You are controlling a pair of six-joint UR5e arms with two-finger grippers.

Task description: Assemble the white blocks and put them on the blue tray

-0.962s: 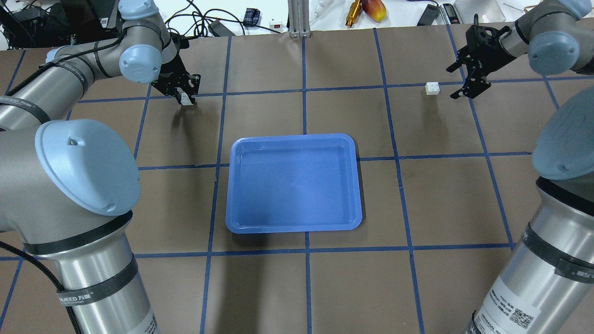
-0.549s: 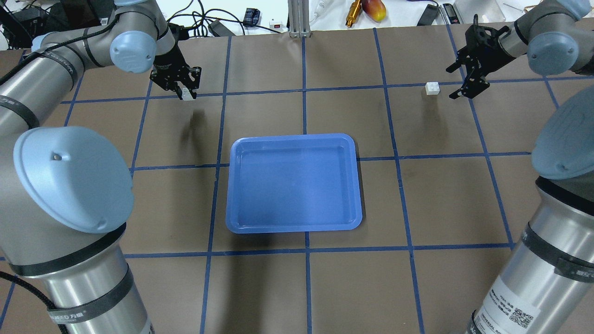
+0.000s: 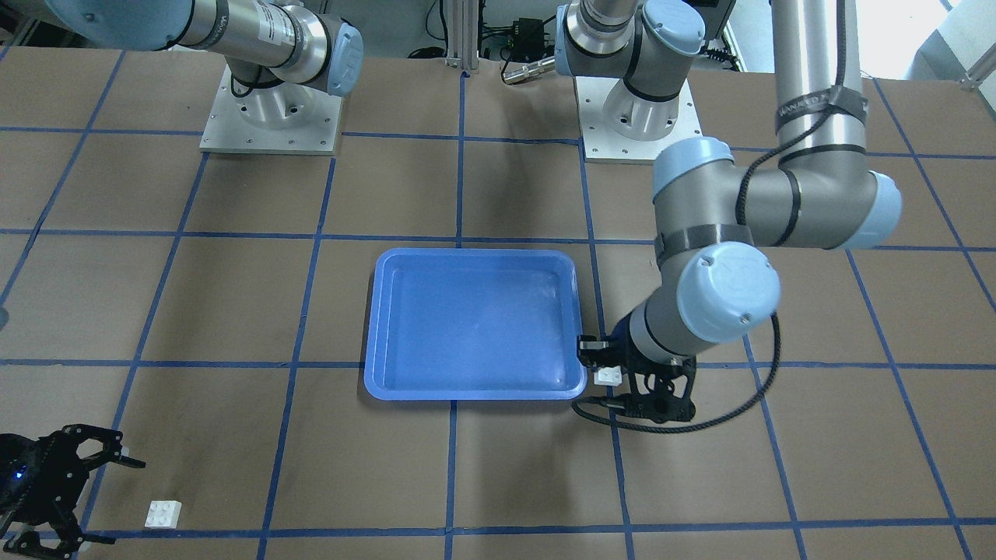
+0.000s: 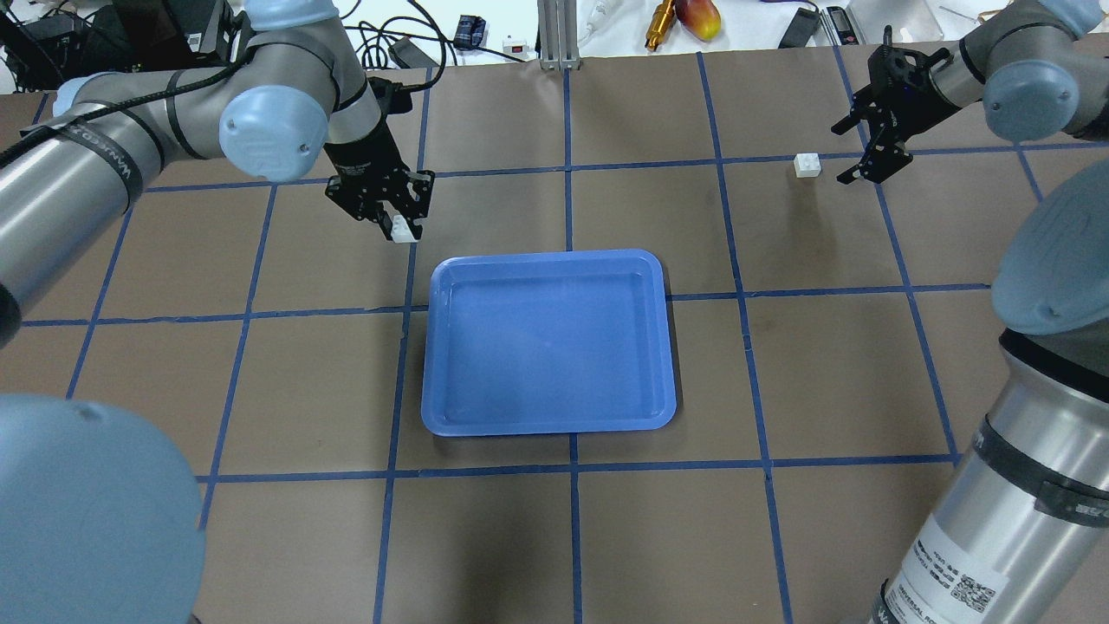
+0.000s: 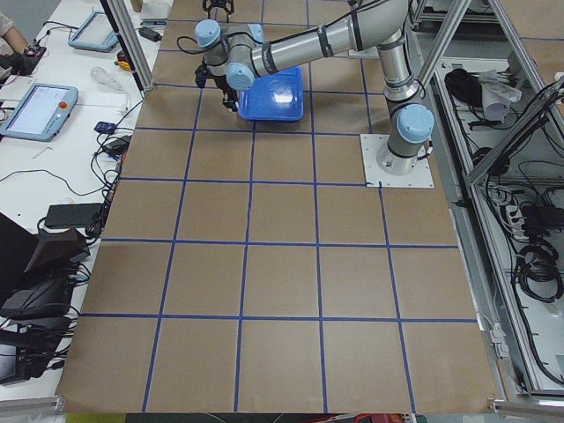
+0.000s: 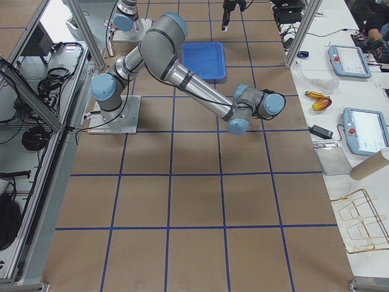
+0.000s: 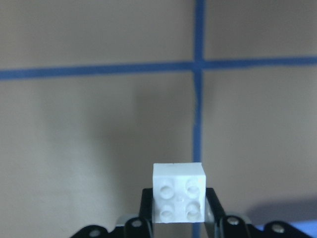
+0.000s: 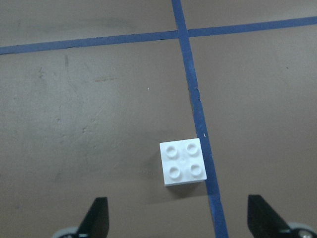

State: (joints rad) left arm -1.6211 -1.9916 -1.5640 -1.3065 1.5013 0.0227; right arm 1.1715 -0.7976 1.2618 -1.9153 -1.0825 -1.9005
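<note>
My left gripper (image 4: 397, 227) is shut on one white block (image 4: 401, 230) and holds it above the table, just off the far left corner of the blue tray (image 4: 548, 342). The same held block shows in the front view (image 3: 608, 377) and in the left wrist view (image 7: 179, 193), studs toward the camera. The second white block (image 4: 807, 165) lies on the table at the far right, beside a blue tape line. My right gripper (image 4: 869, 150) is open and empty just right of it; the block (image 8: 182, 161) sits ahead of its fingertips. The tray holds nothing.
Brown table paper with a blue tape grid (image 4: 567, 173). Cables, a brass tool (image 4: 660, 23) and a mango-like fruit (image 4: 700, 17) lie on the white bench beyond the far edge. Arm bases (image 3: 268, 117) stand at the robot's side.
My left gripper has carried its white block rightward and nearer, from the far left square to the tray's far left corner. The right gripper and the second block have stayed put.
</note>
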